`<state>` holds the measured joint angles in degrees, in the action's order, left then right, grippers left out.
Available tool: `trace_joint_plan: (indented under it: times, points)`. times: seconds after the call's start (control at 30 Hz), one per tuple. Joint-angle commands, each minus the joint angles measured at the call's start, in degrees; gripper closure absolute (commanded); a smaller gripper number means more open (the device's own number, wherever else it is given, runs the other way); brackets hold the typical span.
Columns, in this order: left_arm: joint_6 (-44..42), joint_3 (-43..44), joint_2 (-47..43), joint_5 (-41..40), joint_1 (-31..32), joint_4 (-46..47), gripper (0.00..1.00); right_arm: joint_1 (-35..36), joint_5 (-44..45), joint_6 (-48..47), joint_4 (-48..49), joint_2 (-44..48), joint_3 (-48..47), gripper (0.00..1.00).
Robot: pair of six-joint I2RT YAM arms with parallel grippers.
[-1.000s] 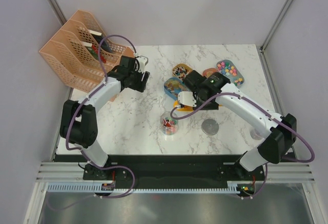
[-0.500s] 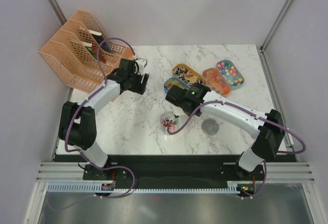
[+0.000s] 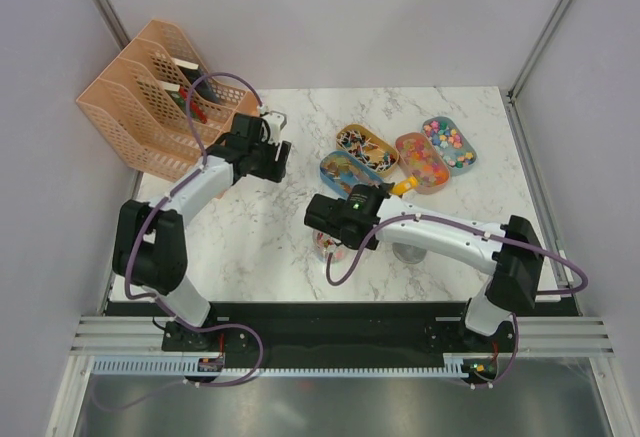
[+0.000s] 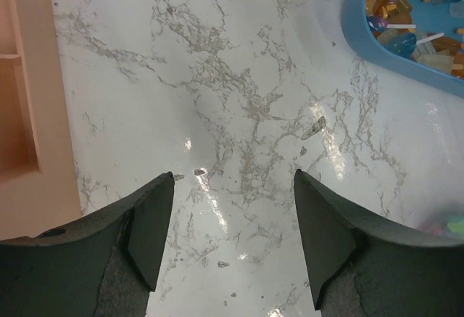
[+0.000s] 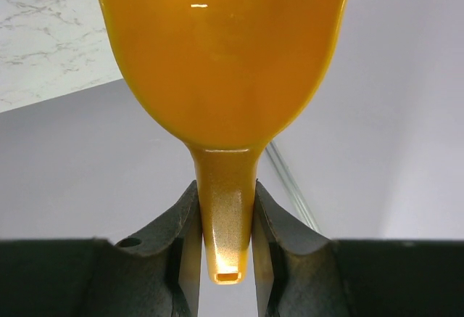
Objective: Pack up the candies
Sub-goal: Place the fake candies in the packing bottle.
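The candies lie in four oval trays: dark ones in the yellow tray (image 3: 366,147), amber ones in the blue tray (image 3: 338,169) (image 4: 406,27), and bright mixed ones in the orange tray (image 3: 420,157) and the far blue tray (image 3: 448,141). A clear cup (image 3: 326,243) holding a few candies sits mostly hidden under my right wrist. My right gripper (image 3: 383,199) (image 5: 223,186) is shut on the handle of the yellow-orange scoop (image 5: 221,56) (image 3: 404,187), whose underside faces the camera. My left gripper (image 3: 278,137) (image 4: 233,175) hangs open over bare marble, left of the trays.
A peach file organizer (image 3: 150,97) (image 4: 22,114) stands at the table's back left, close to my left gripper. A round clear lid (image 3: 406,254) lies partly under my right forearm. White walls and frame posts enclose the table.
My right arm has swung from the trays toward the near left and now sits over the cup, with the scoop turned to point back right. My left gripper has barely moved.
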<state>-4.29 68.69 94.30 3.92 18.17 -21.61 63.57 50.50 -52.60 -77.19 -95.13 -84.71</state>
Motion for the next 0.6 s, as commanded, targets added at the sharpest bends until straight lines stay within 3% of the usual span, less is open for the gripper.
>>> trace_joint_plan:
  times: [0.0,0.13,0.37,0.57]
  points:
    - [1.7,0.0,-3.2,2.2,0.1,2.6,0.25,0.9,5.6,-1.0,-6.4,-0.1,-1.2,1.0]
    - [2.6,0.4,-4.6,9.9,0.1,1.4,0.25,-0.3,-0.5,3.3,-6.4,-0.7,-7.4,1.0]
    - [6.2,-0.1,-7.2,33.0,0.2,-0.4,0.22,-8.5,-12.9,12.7,-6.3,-2.5,-11.3,1.0]
    - [8.4,0.7,-5.7,40.5,0.2,-0.3,0.21,-9.3,-14.4,14.6,-5.5,-2.8,-10.0,1.0]
